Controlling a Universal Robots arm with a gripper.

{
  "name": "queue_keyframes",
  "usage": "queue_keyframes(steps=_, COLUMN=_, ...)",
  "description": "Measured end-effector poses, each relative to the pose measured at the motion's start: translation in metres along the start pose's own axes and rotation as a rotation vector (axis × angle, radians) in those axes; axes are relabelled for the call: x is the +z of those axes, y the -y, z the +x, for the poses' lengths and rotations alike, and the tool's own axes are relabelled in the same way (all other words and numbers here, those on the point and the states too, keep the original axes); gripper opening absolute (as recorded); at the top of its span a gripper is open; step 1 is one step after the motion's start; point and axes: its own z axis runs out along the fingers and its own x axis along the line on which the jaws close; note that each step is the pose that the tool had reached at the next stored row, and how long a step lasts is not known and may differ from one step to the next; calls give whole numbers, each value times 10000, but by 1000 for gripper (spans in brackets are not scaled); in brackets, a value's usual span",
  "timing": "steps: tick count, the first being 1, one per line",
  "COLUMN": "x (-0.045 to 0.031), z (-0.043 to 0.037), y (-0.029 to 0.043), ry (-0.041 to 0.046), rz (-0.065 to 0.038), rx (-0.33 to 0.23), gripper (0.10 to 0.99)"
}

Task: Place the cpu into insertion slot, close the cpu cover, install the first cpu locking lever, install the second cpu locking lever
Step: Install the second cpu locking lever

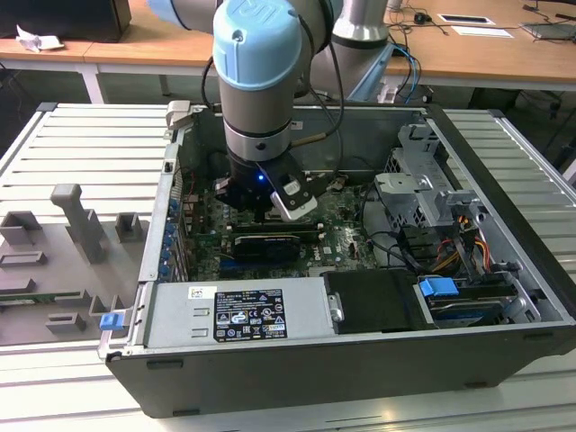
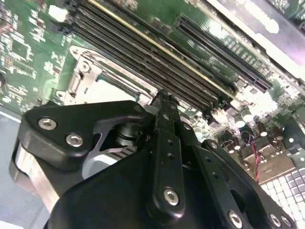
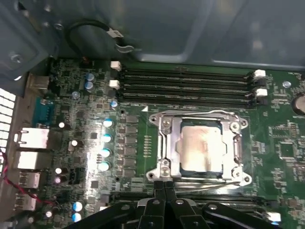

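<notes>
Sitting in the insertion slot, the cpu shows its silvery-tan top through the window of the cpu cover, which lies flat over it. Thin wire levers run along the frame's edges. Four long memory slots lie just beside the socket on the green motherboard. My gripper hovers near the socket's edge with its fingertips pressed together, holding nothing. In the exterior view my gripper hangs inside the open computer case, above a black expansion card.
</notes>
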Motion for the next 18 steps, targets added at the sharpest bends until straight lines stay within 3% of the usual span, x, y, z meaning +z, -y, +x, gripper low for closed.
queue_keyframes(steps=1, x=46, z=8, y=11, ry=0, rz=-42, rx=1, gripper=106)
queue_keyframes(steps=5, x=103, z=12, y=24, ry=4, rz=-144, rx=4, gripper=106)
queue_keyframes(steps=7, x=134, z=23, y=30, ry=13, rz=-302, rx=10, gripper=106)
queue_keyframes(steps=9, x=151, z=45, y=33, ry=19, rz=-378, rx=12, gripper=106)
queue_keyframes(steps=16, x=180, z=82, y=38, ry=21, rz=-498, rx=17, gripper=106)
queue_keyframes(steps=18, x=141, z=79, y=28, ry=30, rz=-511, rx=15, gripper=106)
